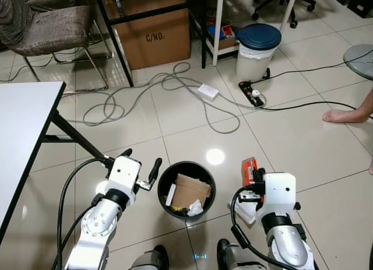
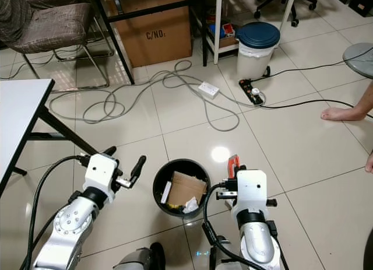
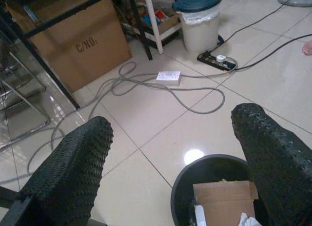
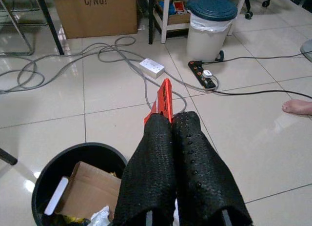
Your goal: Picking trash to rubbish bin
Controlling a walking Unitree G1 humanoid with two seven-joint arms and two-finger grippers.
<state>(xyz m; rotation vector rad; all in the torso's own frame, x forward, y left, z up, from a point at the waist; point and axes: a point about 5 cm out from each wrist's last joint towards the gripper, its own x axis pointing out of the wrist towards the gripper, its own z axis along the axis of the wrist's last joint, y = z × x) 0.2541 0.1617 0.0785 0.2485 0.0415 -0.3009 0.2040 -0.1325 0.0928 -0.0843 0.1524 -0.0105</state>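
Glossy cream floor tiles [image 1: 280,141] everywhere, throwing back a ceiling-light glare just past the black rubbish bin [image 1: 186,189], with grey cables [image 1: 175,83] looping toward a white power strip [image 1: 208,91], a cardboard box [image 1: 152,32] and a lidded white pail [image 1: 257,44] further back. Looking slick underfoot, and that cable tangle staying well apart from the bin.

Head views: left gripper [image 1: 141,167] hanging beside the bin's rim, fingers spread, nothing between them. Right gripper [image 1: 249,175] sitting on the bin's other side, pinching an orange-red packet [image 1: 249,167].

Left wrist view: black fingers [image 3: 68,172] wide apart, framing the bin with cardboard [image 3: 222,202] inside.

Right wrist view: fingers pressed together on the packet [image 4: 163,100], its end poking out past the tips. Probably light, thin, crinkly stuff, maybe a bit slippery, so gripping flat across its faces seems right.
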